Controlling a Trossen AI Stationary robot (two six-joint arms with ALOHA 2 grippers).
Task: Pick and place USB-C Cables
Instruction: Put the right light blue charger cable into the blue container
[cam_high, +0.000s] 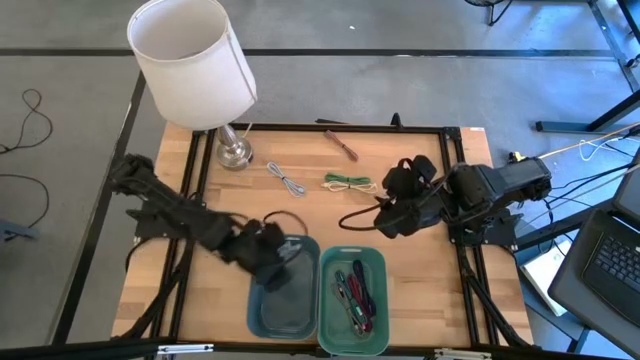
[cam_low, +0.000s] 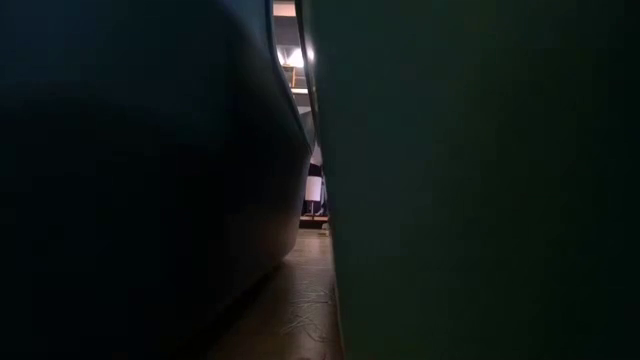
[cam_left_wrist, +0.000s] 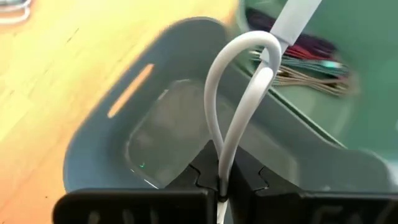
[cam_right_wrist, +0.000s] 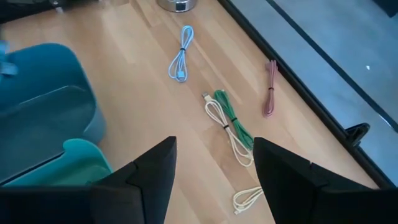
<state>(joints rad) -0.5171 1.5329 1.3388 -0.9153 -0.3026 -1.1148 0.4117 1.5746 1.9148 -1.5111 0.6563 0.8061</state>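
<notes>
in the high view, the left gripper (cam_high: 277, 255) hangs over the grey-blue plastic tray (cam_high: 284, 300), which sits touching the left side of the green plastic tray (cam_high: 353, 300) on the light wooden table (cam_high: 200, 230). the green tray holds a heap of red, dark and pale bundled cables (cam_high: 355, 292). beyond the trays, nearer the white-shaded lamp with a chrome base (cam_high: 195, 60), a grey bundled cable (cam_high: 286, 179) lies on the wood, a green and beige cable pair (cam_high: 349, 182) lies to its right, and a brown-pink cable (cam_high: 341, 144) lies farther back beside the black table frame. the right gripper (cam_high: 385, 222) hovers just past the green tray's far rim, close to the green and beige pair. the low view is blocked by the dark tray walls, with only a narrow strip of room showing between them. in the left wrist view, the left gripper's fingers (cam_left_wrist: 199, 177) are pinched tight on a looped white cable (cam_left_wrist: 239, 99) held above the grey-blue tray's floor (cam_left_wrist: 168, 124), with the green tray's cables alongside. in the right wrist view, the right gripper's fingers (cam_right_wrist: 155, 168) stand spread apart and empty above the table, with the green and beige cables (cam_right_wrist: 229, 124) between them, the grey cable (cam_right_wrist: 181, 61) and the pink one (cam_right_wrist: 270, 93) farther off.
</notes>
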